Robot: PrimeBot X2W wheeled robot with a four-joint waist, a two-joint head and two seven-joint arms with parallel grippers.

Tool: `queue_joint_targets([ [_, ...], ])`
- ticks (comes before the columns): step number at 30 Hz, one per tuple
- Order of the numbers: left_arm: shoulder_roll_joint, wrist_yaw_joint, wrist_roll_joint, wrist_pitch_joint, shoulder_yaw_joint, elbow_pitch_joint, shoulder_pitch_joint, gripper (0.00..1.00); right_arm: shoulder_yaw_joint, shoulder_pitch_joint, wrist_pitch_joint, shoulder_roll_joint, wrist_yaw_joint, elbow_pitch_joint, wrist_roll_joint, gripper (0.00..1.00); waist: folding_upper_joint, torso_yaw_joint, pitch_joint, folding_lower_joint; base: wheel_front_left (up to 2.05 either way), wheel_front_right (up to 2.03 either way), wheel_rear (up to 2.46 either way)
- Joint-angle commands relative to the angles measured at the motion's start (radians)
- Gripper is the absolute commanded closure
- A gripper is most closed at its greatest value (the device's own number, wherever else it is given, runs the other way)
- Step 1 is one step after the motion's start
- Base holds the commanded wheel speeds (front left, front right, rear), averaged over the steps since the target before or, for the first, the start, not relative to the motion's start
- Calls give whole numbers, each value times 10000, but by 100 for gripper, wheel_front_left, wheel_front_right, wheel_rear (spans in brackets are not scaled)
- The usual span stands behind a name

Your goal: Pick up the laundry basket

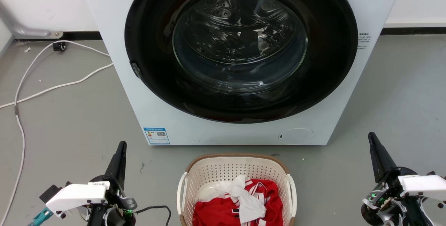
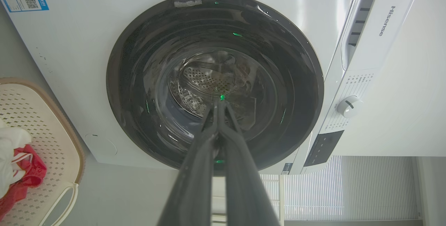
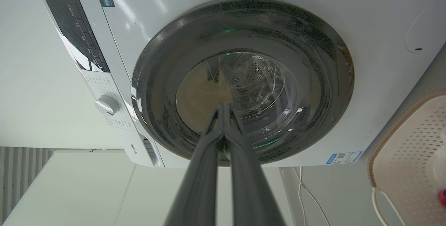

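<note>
On the floor [image 1: 69,121] close below the head camera, the laundry basket [image 1: 230,172] sits between the two grippers, apart from both, holding red and white clothes [image 1: 240,201]. The left gripper [image 1: 121,147] and right gripper [image 1: 372,138] point toward the washing machine [image 1: 115,62], fingers pressed together, holding nothing. The wrist views add its control dial [image 2: 348,106].

My head camera looks down, close on the white front-loading washing machine [image 1: 226,133]. Both wrist cameras, low and rolled sideways, face its round dark glass door [image 2: 214,79]; all share the cream perforated laundry basket [image 1: 226,170].
</note>
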Motion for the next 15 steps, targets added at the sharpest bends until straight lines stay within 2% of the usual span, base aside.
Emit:
queue_joint_targets([
  [1, -14, -34, 63, 14, 33, 13, -110, 100, -16, -113, 17, 37, 0, 11, -39, 100, 0, 0, 0, 0, 0, 0, 0],
  [15, -17, -34, 78, 21, 46, 14, -112, 100, -27, -115, 30, 45, 0, 12, -48, 100, 0, 0, 0, 0, 0, 0, 0],
])
